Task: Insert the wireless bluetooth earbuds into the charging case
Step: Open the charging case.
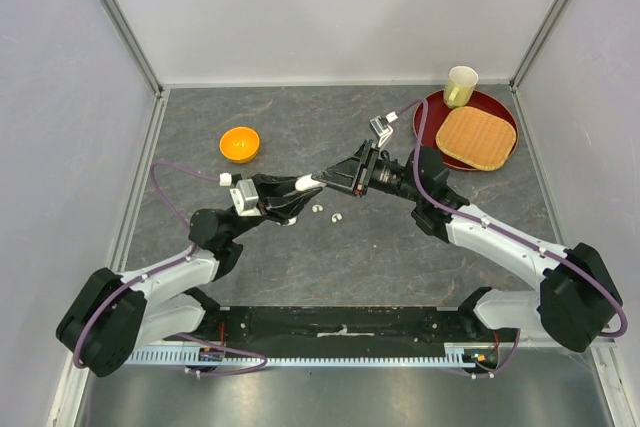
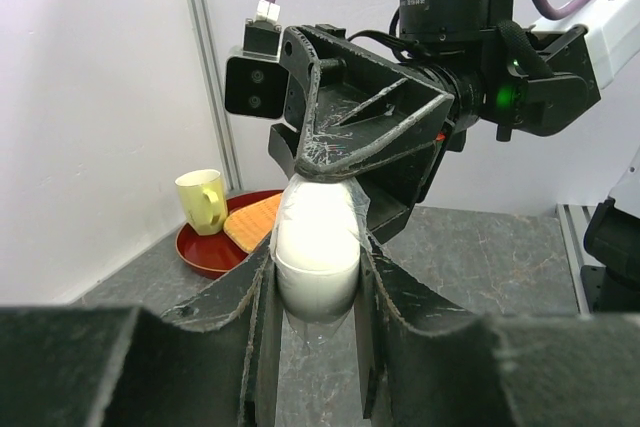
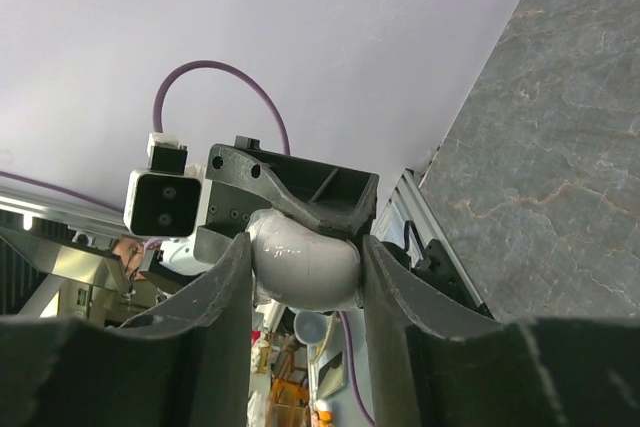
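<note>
- A dark grey, stone-patterned table [image 1: 300, 117], closed in by pale panels on three sides.
- Left of centre, toward the back: a small round orange bowl [image 1: 240, 144], standing upright.
- Far right corner: a round dark-red tray [image 1: 497, 104], close to the back panel.
- Mid-table: two tiny white plastic earbuds [image 1: 318, 209], lying just beside each other, well apart from bowl and tray.
</note>
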Available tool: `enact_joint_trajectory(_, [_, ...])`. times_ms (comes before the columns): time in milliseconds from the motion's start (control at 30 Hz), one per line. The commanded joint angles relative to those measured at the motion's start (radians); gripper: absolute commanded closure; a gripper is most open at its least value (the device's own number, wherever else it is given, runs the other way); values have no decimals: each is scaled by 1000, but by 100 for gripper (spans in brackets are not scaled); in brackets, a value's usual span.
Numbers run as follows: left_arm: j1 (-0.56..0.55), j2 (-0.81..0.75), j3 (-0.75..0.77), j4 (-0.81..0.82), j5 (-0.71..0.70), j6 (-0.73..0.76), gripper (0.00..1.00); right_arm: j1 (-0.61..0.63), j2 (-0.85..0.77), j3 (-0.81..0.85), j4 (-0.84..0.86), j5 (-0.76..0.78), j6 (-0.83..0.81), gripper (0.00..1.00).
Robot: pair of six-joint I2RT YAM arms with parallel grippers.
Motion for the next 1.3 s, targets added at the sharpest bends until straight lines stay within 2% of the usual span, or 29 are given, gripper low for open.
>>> enact_joint_trajectory(0, [-4,26,31,42,-24,12,88,15,-10,-2,90,-35,27,83])
enact_joint_trajectory(167, [-4,34,32,45,-24,-13,73,13,-10,-9,104,-26,35,88])
enact_joint_trajectory(600, [-4,31,26,59,-28,-41,58,13,-19,-28,134,-3,52,91])
enact_joint_trajectory(1267, [-7,5,1,140,-61,-45,54,6,-5,-34,117,14,55,92])
